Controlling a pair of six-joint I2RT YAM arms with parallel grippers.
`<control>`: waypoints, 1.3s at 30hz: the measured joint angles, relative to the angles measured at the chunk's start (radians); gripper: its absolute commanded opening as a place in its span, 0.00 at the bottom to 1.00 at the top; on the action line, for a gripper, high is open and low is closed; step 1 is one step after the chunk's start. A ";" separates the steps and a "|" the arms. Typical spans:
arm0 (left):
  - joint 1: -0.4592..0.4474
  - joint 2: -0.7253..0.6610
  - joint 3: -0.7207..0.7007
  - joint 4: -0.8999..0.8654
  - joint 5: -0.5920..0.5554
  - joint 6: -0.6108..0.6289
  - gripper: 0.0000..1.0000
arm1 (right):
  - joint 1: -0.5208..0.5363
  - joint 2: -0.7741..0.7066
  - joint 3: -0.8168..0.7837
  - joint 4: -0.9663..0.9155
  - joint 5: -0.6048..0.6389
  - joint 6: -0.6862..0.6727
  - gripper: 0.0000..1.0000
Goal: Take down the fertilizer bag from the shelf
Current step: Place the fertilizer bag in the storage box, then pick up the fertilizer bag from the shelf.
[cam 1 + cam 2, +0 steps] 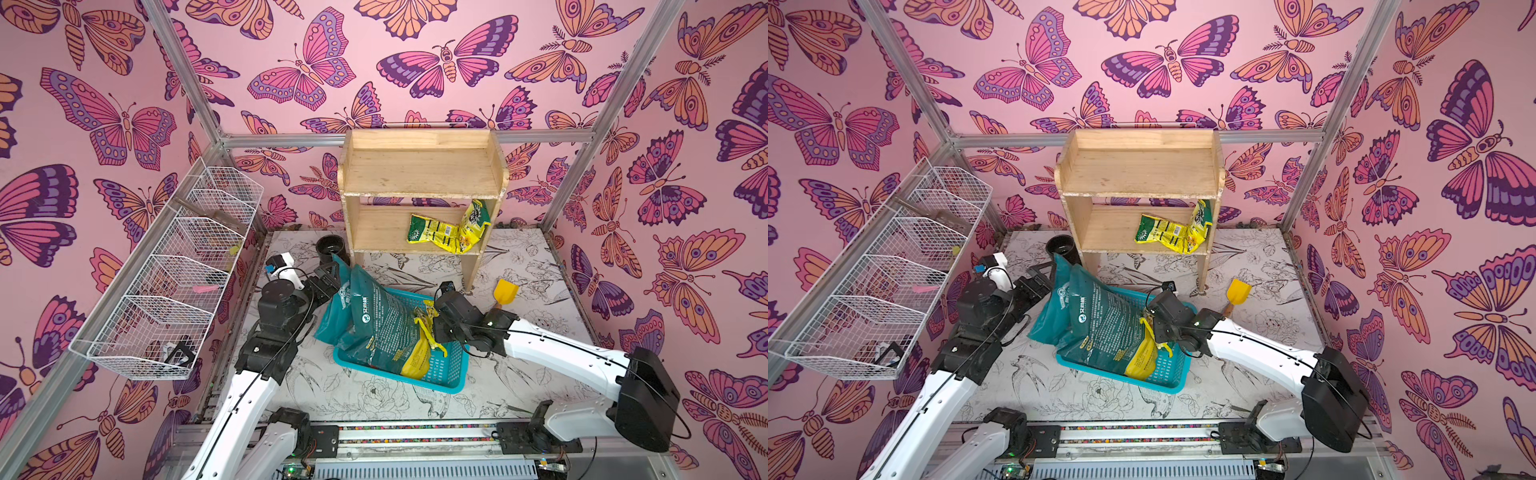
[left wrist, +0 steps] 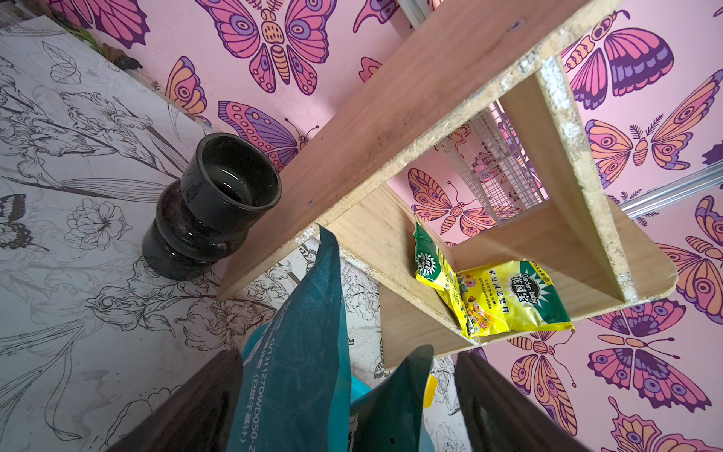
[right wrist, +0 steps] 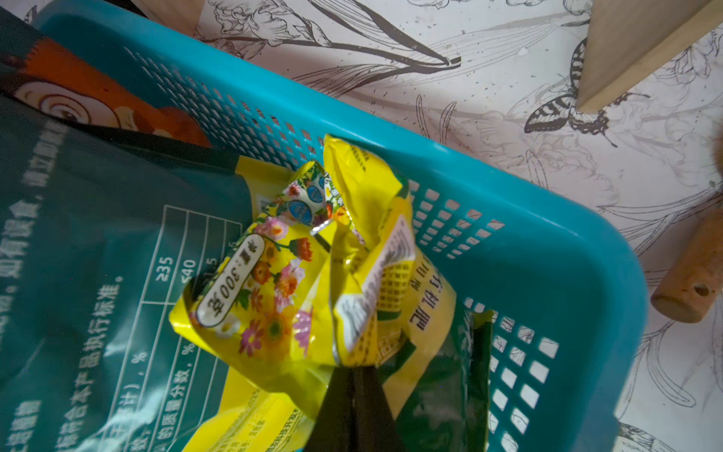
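fertilizer bag (image 3: 305, 281), crinkled yellow foil, pinched by right gripper (image 3: 354, 375); left gripper (image 2: 346, 356) spread wide.

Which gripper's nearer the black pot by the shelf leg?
Left. The left gripper sits just in front of the black pot; the right gripper is farther off, pinching the crumpled yellow bag in the blue basket.

shelf bag (image 2: 516, 301) lbl — "garden baby"; basket bag (image 3: 274, 305) — "300"

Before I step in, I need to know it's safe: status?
Left gripper open, straddling teal bag. Right gripper at yellow bag in basket, grip unclear. On shelf, lower tier: second yellow bag, nothing blocking it.
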 measured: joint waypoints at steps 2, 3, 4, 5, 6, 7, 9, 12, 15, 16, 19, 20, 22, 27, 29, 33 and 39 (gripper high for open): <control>0.000 -0.005 -0.002 0.001 0.000 0.000 0.91 | 0.007 -0.004 0.000 -0.002 0.004 -0.012 0.43; 0.000 -0.008 -0.003 0.000 0.000 0.000 0.91 | 0.009 -0.009 0.003 -0.005 0.008 -0.022 0.44; 0.000 -0.010 -0.004 0.000 0.000 0.000 0.91 | 0.011 -0.015 0.012 -0.011 0.014 -0.032 0.45; 0.000 -0.010 -0.005 0.001 0.000 0.000 0.91 | 0.011 -0.018 0.023 -0.015 0.019 -0.040 0.47; 0.000 -0.010 -0.005 0.000 0.000 0.000 0.91 | 0.011 -0.020 0.040 -0.020 0.027 -0.056 0.48; 0.000 -0.010 -0.005 0.000 0.000 0.000 0.91 | 0.011 -0.021 0.069 -0.027 0.038 -0.075 0.48; 0.000 -0.010 -0.005 0.001 0.000 0.000 0.91 | 0.011 -0.023 0.132 -0.032 0.057 -0.113 0.52; 0.000 -0.010 -0.005 0.000 0.000 0.000 0.91 | 0.011 -0.024 0.223 -0.033 0.079 -0.177 0.61; 0.000 -0.010 -0.005 0.000 0.000 0.000 0.91 | 0.010 -0.019 0.296 -0.031 0.105 -0.244 0.77; 0.000 -0.010 -0.005 0.000 0.000 0.000 0.91 | 0.008 -0.014 0.311 -0.031 0.112 -0.262 0.78; 0.000 -0.010 -0.005 0.000 0.000 0.001 0.92 | -0.004 0.042 0.374 -0.030 0.144 -0.325 0.82; 0.000 -0.010 -0.005 0.001 0.000 0.001 0.91 | -0.008 0.063 0.389 -0.031 0.152 -0.342 0.82; 0.000 -0.010 -0.005 0.000 0.000 0.001 0.92 | -0.019 0.111 0.420 -0.030 0.165 -0.377 0.85; 0.000 -0.010 -0.005 0.000 0.000 0.002 0.92 | -0.048 0.206 0.470 -0.027 0.181 -0.467 0.85; 0.000 -0.009 -0.005 0.001 0.000 0.002 0.92 | -0.065 0.242 0.504 -0.024 0.182 -0.503 0.83; 0.000 -0.008 -0.005 0.001 0.000 0.002 0.92 | -0.113 0.296 0.553 -0.014 0.183 -0.579 0.81; 0.000 -0.008 -0.006 0.000 0.000 0.002 0.92 | -0.166 0.307 0.554 0.051 0.178 -0.664 0.78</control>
